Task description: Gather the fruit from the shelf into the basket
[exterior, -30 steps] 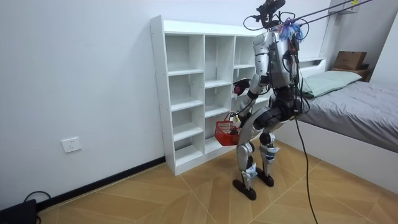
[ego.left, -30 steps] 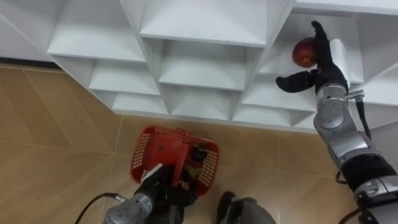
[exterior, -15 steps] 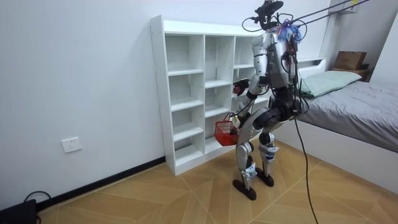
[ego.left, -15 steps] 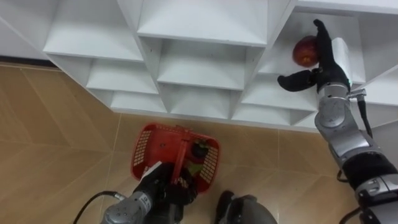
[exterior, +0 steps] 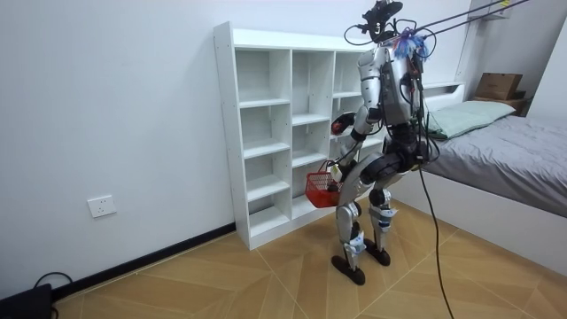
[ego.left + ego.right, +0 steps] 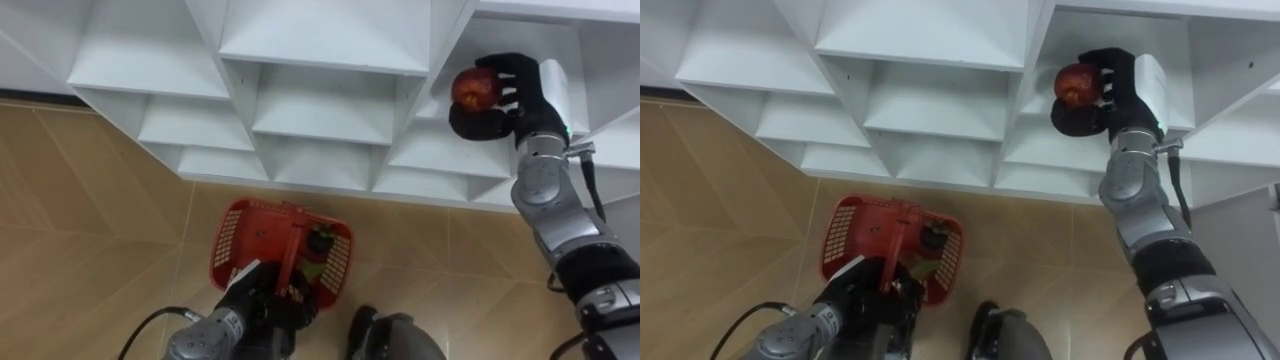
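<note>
One apple [image 6: 476, 86] is clasped in the right robot hand [image 6: 522, 95] at two o'clock; left robot hand [image 6: 266, 303] holds the basket [image 6: 228, 240] ready.

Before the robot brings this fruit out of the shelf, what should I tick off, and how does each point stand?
1. Right hand curled round the apple: ok.
2. Apple lifted clear of the board in the shelf unit: cannot tell.
3. Left hand curled round the handle of the basket: ok.
4. Basket has room for more: ok, few items inside.
5. Way from the compartment down to the basket looks free: ok.
</note>
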